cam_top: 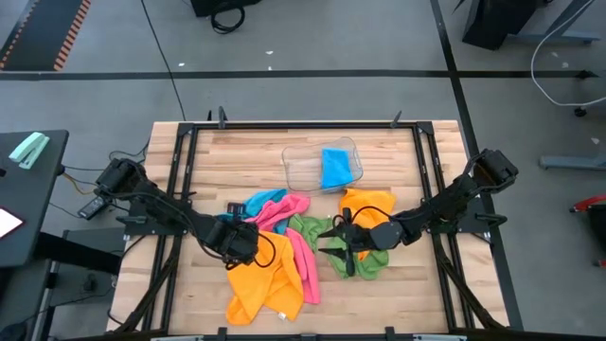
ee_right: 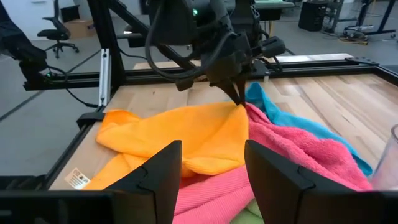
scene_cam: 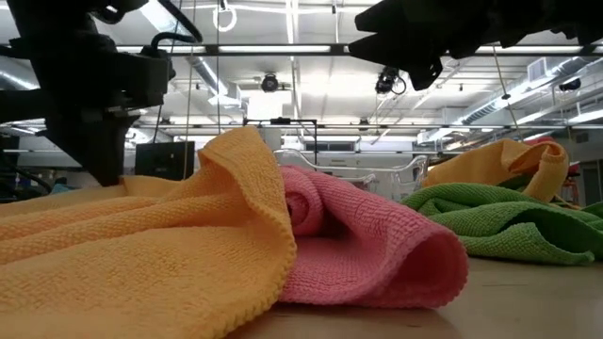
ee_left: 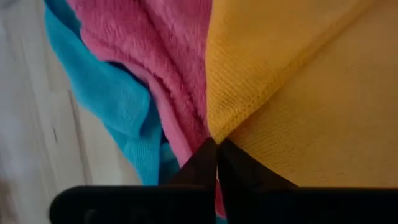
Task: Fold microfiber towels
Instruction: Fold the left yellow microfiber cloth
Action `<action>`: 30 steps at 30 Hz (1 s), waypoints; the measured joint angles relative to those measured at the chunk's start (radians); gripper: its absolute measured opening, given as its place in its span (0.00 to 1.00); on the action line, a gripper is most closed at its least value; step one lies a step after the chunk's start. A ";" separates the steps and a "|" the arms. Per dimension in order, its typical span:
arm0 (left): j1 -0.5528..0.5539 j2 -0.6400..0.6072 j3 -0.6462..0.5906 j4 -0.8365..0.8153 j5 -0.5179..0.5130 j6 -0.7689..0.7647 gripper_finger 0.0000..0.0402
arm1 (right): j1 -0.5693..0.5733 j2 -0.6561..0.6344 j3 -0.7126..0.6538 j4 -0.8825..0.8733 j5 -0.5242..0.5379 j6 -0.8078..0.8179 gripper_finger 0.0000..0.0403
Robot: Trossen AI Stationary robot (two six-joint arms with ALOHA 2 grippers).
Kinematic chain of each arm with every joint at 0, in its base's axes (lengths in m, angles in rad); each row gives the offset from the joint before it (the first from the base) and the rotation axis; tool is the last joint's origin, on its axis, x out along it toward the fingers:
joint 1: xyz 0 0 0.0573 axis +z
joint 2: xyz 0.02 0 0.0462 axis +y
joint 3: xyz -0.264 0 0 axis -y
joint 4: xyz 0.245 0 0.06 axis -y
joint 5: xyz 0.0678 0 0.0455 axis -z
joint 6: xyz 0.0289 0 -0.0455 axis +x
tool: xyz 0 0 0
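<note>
With the towels heaped mid-table, my left gripper [cam_top: 248, 239] was down at the left of the pile, fingers pinched together on the edge of the large orange microfiber towel [cam_top: 260, 284], right where it met the rumpled pink microfiber towel [cam_top: 301, 248]. A bright blue microfiber towel [cam_top: 258, 203] lay bunched just beyond that seam, under the pink. Farther back, a clear plastic tray [cam_top: 301, 169] held a folded blue cloth [cam_top: 335, 168]. To the right, the crumpled green microfiber towel [cam_top: 365, 263] touched a second orange microfiber towel [cam_top: 369, 204]. My right gripper [cam_top: 333, 239] hung over the green one, fingers apart, holding nothing.
</note>
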 joint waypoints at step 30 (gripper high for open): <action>-0.020 -0.149 0.393 -0.034 -0.117 0.092 0.01 | -0.015 0.391 0.765 -0.635 0.238 -0.133 0.46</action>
